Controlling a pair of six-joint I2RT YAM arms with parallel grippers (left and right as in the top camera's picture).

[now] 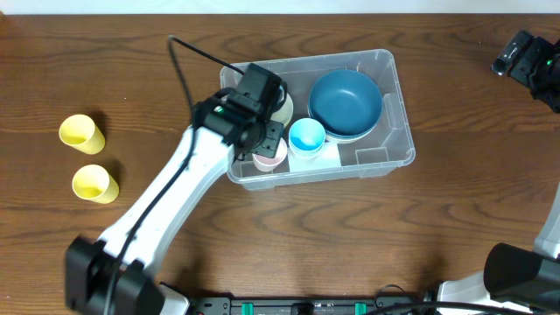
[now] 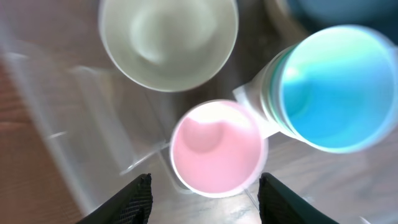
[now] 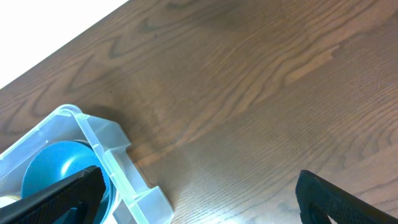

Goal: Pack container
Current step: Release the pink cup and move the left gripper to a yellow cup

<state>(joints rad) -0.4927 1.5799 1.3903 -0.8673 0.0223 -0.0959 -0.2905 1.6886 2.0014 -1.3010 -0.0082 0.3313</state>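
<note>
The clear plastic container (image 1: 389,131) sits at the table's middle. It holds a dark blue bowl (image 1: 345,101), a light blue cup (image 1: 306,136), a pink cup (image 1: 269,161) and a cream bowl (image 1: 282,105). My left gripper (image 1: 262,144) hangs over the container's left end, open, with its fingers either side of the pink cup (image 2: 216,147) and apart from it. The cream bowl (image 2: 168,38) and light blue cup (image 2: 333,87) show beside it. My right gripper (image 3: 199,196) is open and empty over bare table, right of the container's corner (image 3: 112,155).
Two yellow cups (image 1: 80,132) (image 1: 93,183) stand on the wooden table at the left, outside the container. The right arm (image 1: 529,61) is at the far right edge. A black cable (image 1: 188,66) runs from the left arm over the table.
</note>
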